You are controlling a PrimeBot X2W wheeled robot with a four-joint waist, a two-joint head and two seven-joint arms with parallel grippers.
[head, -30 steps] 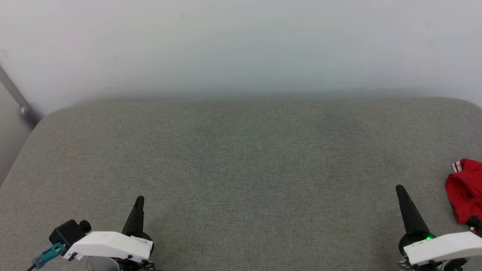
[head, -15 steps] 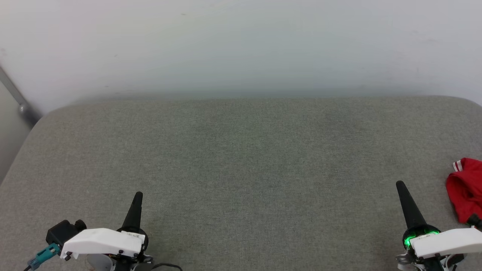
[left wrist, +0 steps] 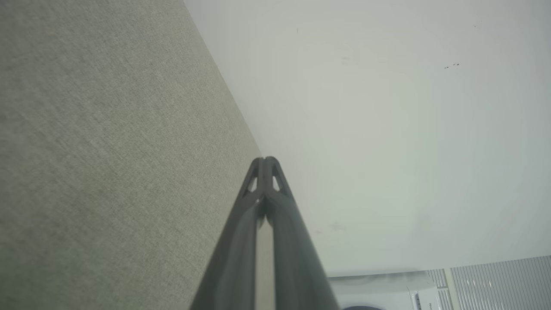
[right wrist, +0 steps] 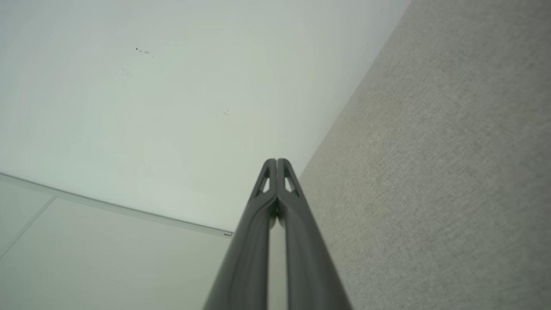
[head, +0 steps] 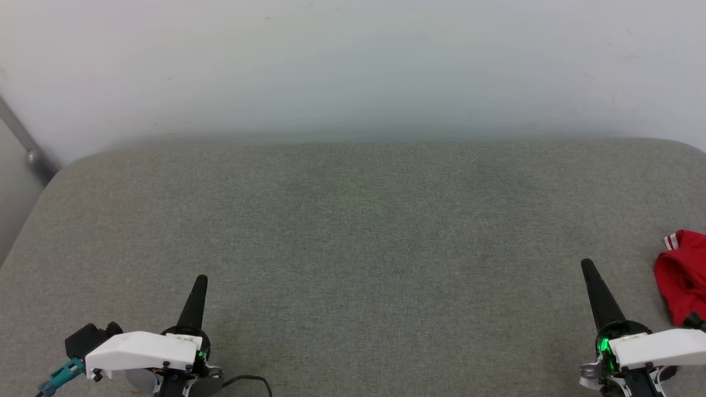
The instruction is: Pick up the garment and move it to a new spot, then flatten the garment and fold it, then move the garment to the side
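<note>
Head view, entries listed near to far.

1. Left end effector (head: 201, 281). Long dark fingers are pressed together into one point, with nothing between them. The left wrist view also shows the tips meeting. It hangs over bare cloth and does not touch it.

2. Right end effector (head: 587, 267). Its fingers are likewise closed tip to tip and it holds nothing. A green light glows at its base.

3. Garment (head: 681, 275). A red, bunched heap lies on the counter just beside the right end effector, to its outer right and about level with its fingertips. It is well apart from the left end effector. The picture edge cuts it off, so its full extent is unknown. A strip of red-and-white striped trim shows at its far corner, and no lettering is visible.
   Handling, as a judgement: soft, light and limp. It is likely to drape and trail rather than keep a shape, and the smooth sports cloth may slip out of a shallow pinch. The best hold is probably a raised fold or the trimmed edge, where the cloth is doubled and firmer. The fingers would have to part first.

4. Counter (head: 353, 220). It has a grey woven cover and rounded far corners, and extends ahead of both end effectors.

5. Wall (head: 353, 66). Pale and plain, it stands beyond the counter's far edge.
</note>
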